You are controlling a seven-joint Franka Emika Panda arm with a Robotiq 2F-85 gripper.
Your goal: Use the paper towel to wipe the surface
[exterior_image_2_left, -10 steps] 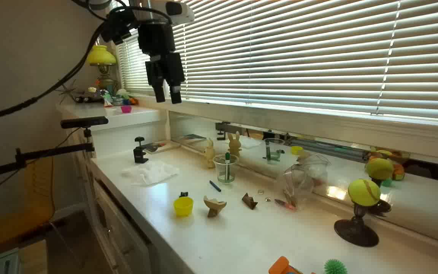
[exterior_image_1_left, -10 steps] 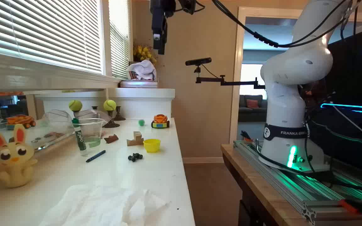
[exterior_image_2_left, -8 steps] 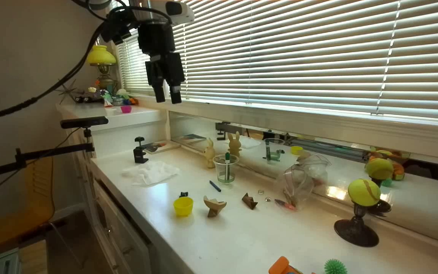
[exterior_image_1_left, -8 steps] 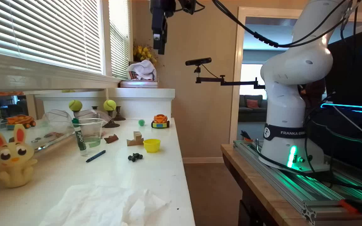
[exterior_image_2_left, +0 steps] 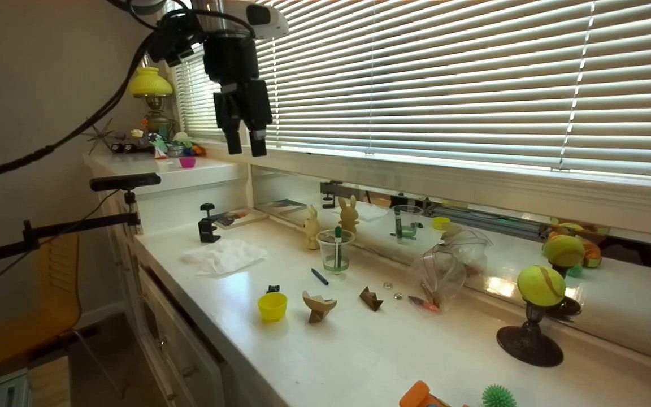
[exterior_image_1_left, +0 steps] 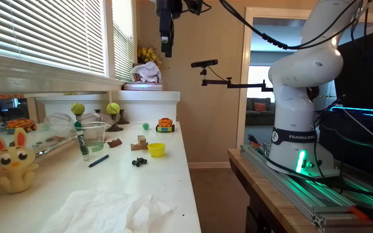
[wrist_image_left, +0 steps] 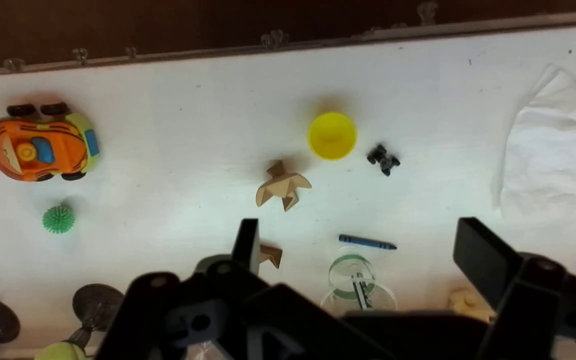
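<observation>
The paper towel (exterior_image_1_left: 108,213) is a crumpled white sheet lying on the white countertop surface (exterior_image_1_left: 163,191), at the near end in an exterior view. It also lies on the surface (exterior_image_2_left: 354,345) by a black clamp in an exterior view (exterior_image_2_left: 225,257), and at the right edge in the wrist view (wrist_image_left: 558,160), partly cut off. My gripper (exterior_image_2_left: 246,151) is open and empty, high above the countertop, pointing down. In an exterior view, the gripper (exterior_image_1_left: 167,55) shows edge-on. In the wrist view, the jaws (wrist_image_left: 357,235) are wide apart, with the towel outside them to the right.
On the countertop are a yellow cup (wrist_image_left: 332,136), a small black toy (wrist_image_left: 384,160), paper shapes (wrist_image_left: 282,186), a blue crayon (wrist_image_left: 367,242), a clear cup with a marker (exterior_image_2_left: 335,254), a bunny (exterior_image_1_left: 15,165), a toy car (wrist_image_left: 43,147) and a tennis ball on a stand. A black clamp (exterior_image_2_left: 208,229) stands behind the towel.
My gripper has shifted slightly, a little right and down in an exterior view, a little left and down in the other picture. It stays open. The towel and other objects have not moved.
</observation>
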